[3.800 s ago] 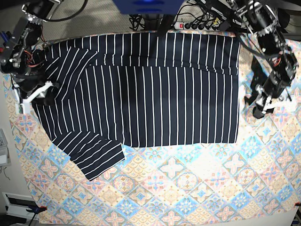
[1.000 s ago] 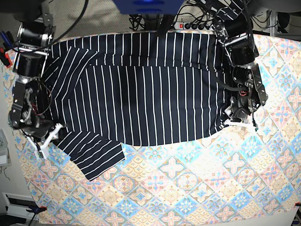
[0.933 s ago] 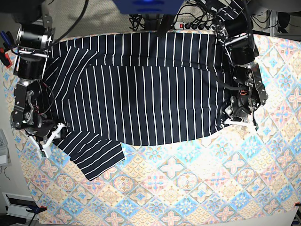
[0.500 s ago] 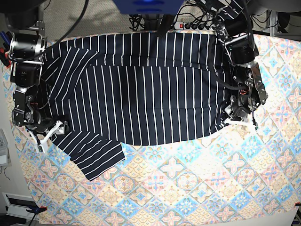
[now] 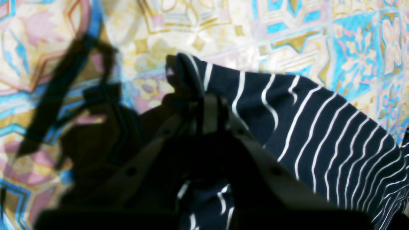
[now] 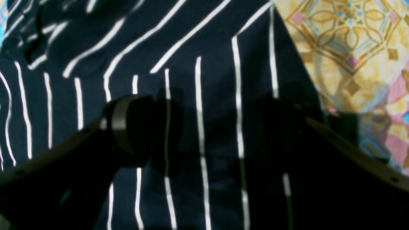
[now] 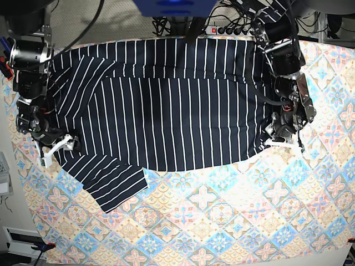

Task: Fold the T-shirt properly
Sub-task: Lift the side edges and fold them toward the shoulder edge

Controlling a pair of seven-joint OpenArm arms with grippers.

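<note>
The dark pinstriped T-shirt point(image 7: 177, 111) lies spread flat on the tablecloth, with one sleeve point(image 7: 113, 185) pointing toward the near left. At the shirt's near right corner my left gripper point(image 7: 282, 142) is shut on the hem. In the left wrist view that gripper point(image 5: 207, 105) pinches a bunched fold of the T-shirt point(image 5: 319, 134), raised slightly off the cloth. My right gripper point(image 7: 55, 148) stands open at the shirt's left edge, just above the sleeve. The right wrist view shows this gripper point(image 6: 207, 127) with its jaws wide apart, one of its fingers point(image 6: 127, 124) over the striped T-shirt point(image 6: 198, 80), holding nothing.
The pastel diamond-tile tablecloth point(image 7: 222, 221) covers the table, and its near edge is bare of cloth. A power strip and cables point(image 7: 233, 29) lie beyond the far edge. Both arm bodies stand over the shirt's left and right sides.
My right gripper has opened wide and moved down and toward the near side along the shirt's left edge. The left gripper has moved down and shut on the hem corner.
</note>
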